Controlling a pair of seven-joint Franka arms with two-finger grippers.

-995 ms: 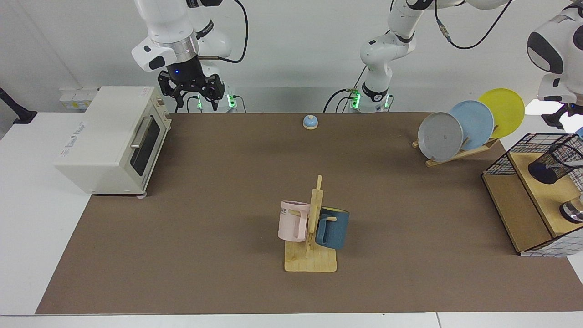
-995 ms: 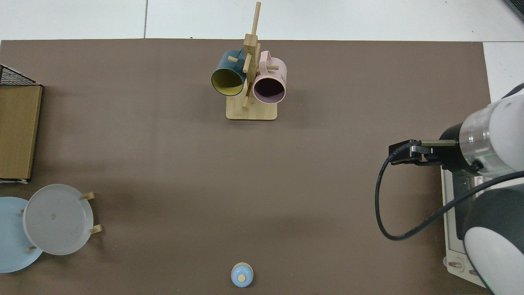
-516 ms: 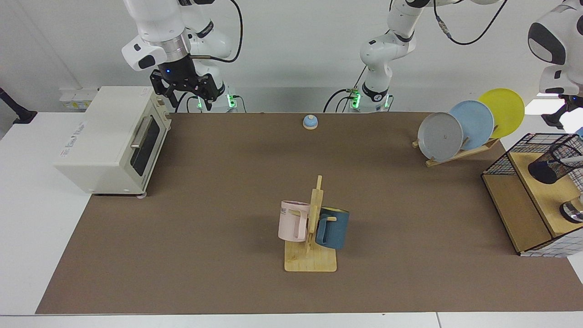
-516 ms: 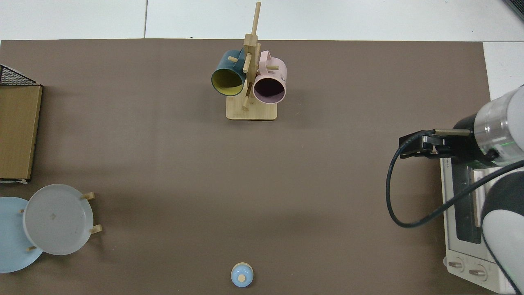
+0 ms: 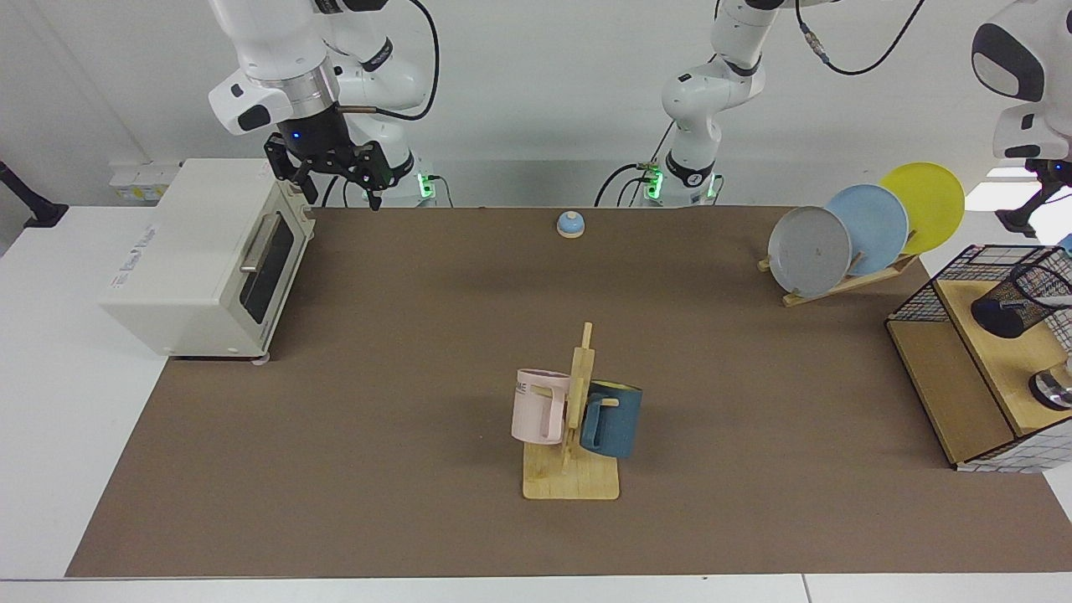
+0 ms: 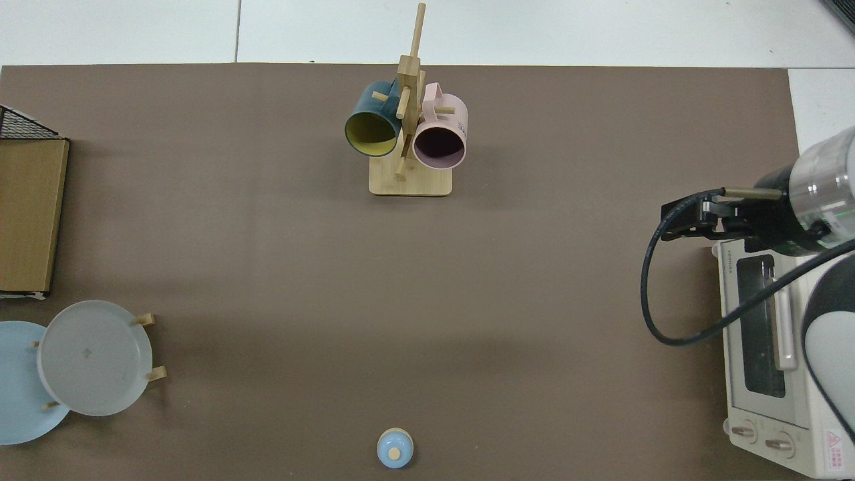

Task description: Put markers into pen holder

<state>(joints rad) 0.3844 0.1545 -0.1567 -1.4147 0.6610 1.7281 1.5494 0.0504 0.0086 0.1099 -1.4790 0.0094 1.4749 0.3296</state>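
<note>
right gripper [image 5: 335,186] hangs in the air above the back corner of the toaster oven [image 5: 201,255], fingers pointing down with an empty gap between them, so open and holding nothing. in the top view the same gripper [image 6: 691,220] shows as a black block on a silver wrist ring, with a thick black cable looping off it.

left arm comes in at the far edge of the facing view. its white shell links show, above the wire basket. its black gripper is only partly in frame.

pen holder [image 5: 1023,295] is a black wire-mesh cylinder with a solid dark base. it sits tilted on the upper wooden shelf [image 5: 997,343] inside a black wire basket frame [image 5: 946,280], right across the table from the right gripper and below the left arm. i can't make out a marker in either view. a small shiny round metal thing [image 5: 1053,389] sits on the same shelf, nearer the camera.

between the right gripper and the pen holder, on the matte brown mat [image 5: 419,377]:
- small blue domed bell [image 5: 570,224] on a tan base, nearest the gripper
- wooden peg rack [image 5: 574,435] on a flat square base, with a glossy pink mug [image 5: 538,406] and a dark blue mug [image 5: 613,419] hung on it
- slatted wooden plate stand [image 5: 846,280] holding grey, pale blue and yellow round plates on edge

the oven is a cream boxy unit with a dark glass door and a bar handle.
</note>
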